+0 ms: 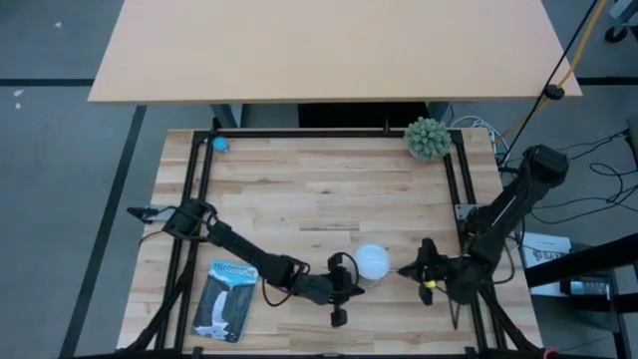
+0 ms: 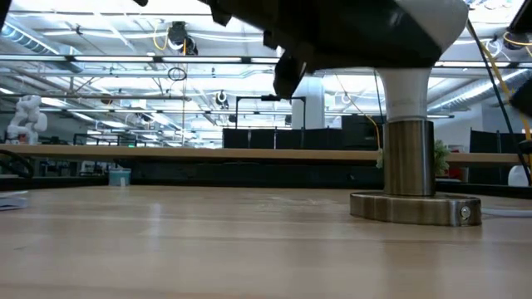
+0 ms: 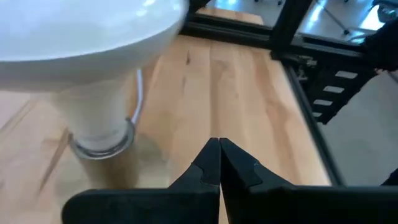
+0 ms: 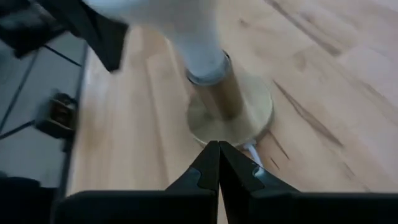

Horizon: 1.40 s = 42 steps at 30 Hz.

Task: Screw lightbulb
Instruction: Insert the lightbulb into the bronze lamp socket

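The white lightbulb [image 1: 374, 261] stands upright near the table's near edge, its pale neck [image 3: 99, 112] stuck into the brass socket stem [image 2: 407, 158] on a round flat base [image 2: 416, 208]. My left gripper [image 1: 355, 289] is shut and empty just on the near-left side of the bulb; in the left wrist view [image 3: 219, 155] its tips point past the bulb. My right gripper [image 1: 407, 270] is shut and empty to the right of the bulb; in the right wrist view [image 4: 217, 155] its tips point at the base [image 4: 230, 118].
A flat packet [image 1: 227, 299] lies at the near left under my left arm. A small green plant [image 1: 427, 138] stands at the far right and a small blue thing [image 1: 220, 145] at the far left. A black frame [image 1: 454, 179] borders the table. A white cord [image 4: 252, 149] leaves the base.
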Available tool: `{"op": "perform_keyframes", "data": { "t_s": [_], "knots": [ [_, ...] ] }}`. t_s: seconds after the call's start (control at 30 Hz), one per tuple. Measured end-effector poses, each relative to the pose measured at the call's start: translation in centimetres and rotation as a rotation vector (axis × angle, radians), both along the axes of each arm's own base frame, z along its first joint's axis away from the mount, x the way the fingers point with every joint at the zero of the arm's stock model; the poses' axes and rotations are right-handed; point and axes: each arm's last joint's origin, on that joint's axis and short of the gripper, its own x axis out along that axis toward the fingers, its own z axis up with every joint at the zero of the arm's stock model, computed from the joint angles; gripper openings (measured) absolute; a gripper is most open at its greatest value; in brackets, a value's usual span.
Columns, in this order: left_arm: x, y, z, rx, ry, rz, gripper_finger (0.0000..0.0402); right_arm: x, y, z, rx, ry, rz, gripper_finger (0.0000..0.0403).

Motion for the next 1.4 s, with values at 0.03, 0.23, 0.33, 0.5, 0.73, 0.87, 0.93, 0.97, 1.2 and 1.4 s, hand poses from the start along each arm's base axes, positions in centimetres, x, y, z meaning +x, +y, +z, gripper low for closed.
{"op": "perform_keyframes", "data": {
  "t_s": [0.03, 0.23, 0.33, 0.5, 0.73, 0.87, 0.93, 0.97, 1.2, 1.4],
  "knots": [
    [0.0, 0.1, -0.1, 0.005, 0.01, 0.001, 0.0, 0.2, 0.0, -0.8, 0.002, 0.01, -0.003, 0.0],
    [-0.4, 0.1, -0.8, 0.018, 0.084, 0.008, 0.0, 2.2, 0.6, -3.5, -0.036, -0.032, -0.009, 0.0],
    [-0.5, 0.2, -0.9, 0.024, 0.099, 0.011, 0.0, 3.5, 0.6, -4.4, -0.053, -0.05, -0.016, 0.0],
    [-0.5, 0.2, -0.9, 0.027, 0.104, 0.011, 0.0, 4.5, 0.4, -5.7, -0.082, -0.041, -0.019, 0.0],
    [0.1, 0.7, -0.3, 0.007, 0.038, 0.031, 0.0, 4.0, 0.3, -3.8, -0.181, -0.153, -0.101, 0.0],
    [0.4, 1.1, -0.1, 0.012, 0.012, 0.039, 0.0, 3.7, 0.0, -2.3, -0.23, -0.207, -0.125, 0.0],
    [0.6, 1.5, -0.1, 0.014, 0.016, 0.048, 0.0, 3.8, -0.2, -1.9, -0.239, -0.213, -0.123, 0.0],
    [0.6, 1.7, -0.1, 0.016, 0.016, 0.052, 0.0, 3.8, -0.3, -1.8, -0.242, -0.215, -0.123, 0.0],
    [1.1, 2.9, -0.1, 0.016, 0.015, 0.082, 0.0, 4.2, -0.6, -1.6, -0.234, -0.191, -0.07, 0.0],
    [1.2, 3.3, -0.1, 0.02, 0.015, 0.089, 0.0, 4.4, -0.6, -1.5, -0.226, -0.194, -0.044, 0.0]
  ]
}}
